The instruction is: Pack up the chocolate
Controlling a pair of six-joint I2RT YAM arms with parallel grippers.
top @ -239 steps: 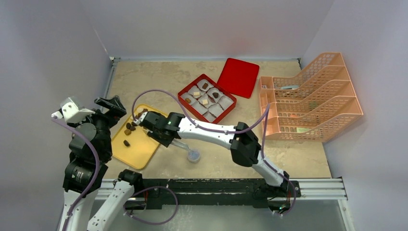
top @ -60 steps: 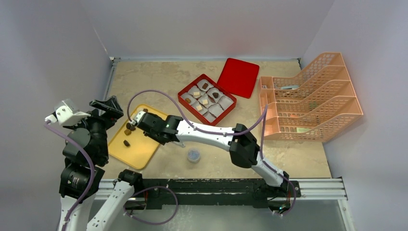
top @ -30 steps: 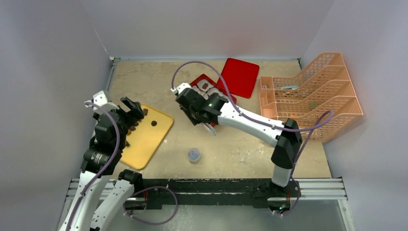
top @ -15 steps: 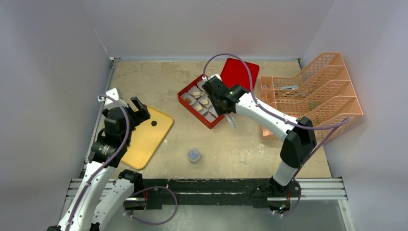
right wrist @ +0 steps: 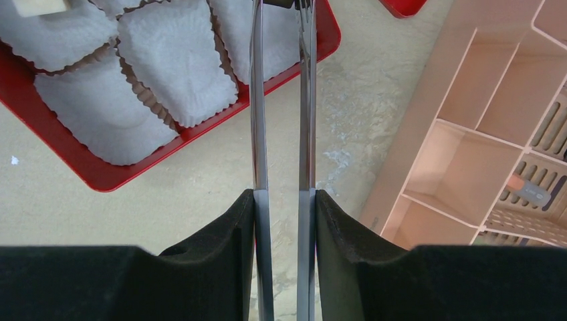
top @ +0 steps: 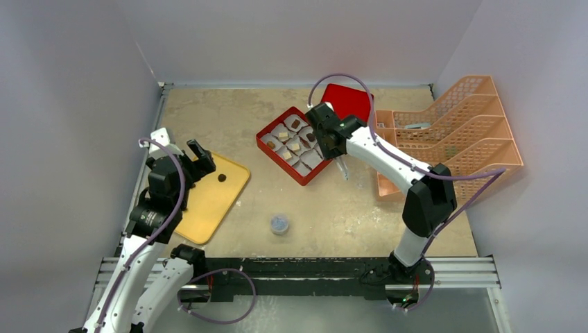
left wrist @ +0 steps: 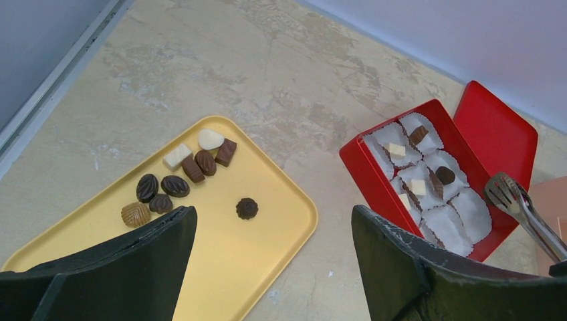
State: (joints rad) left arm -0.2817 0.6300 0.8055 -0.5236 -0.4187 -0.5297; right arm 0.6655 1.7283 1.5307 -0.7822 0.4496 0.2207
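From above, the left pincer (top: 196,158) stood spread wide over the yellow tray (top: 208,208), with one chocolate (top: 222,177) just beside it. Its wrist view showed more pieces clustered on the tray beyond its left finger. In the right wrist view, the right pincer (right wrist: 284,200) was clenched on metal tongs (right wrist: 257,100) that reached over the red box (right wrist: 80,167).
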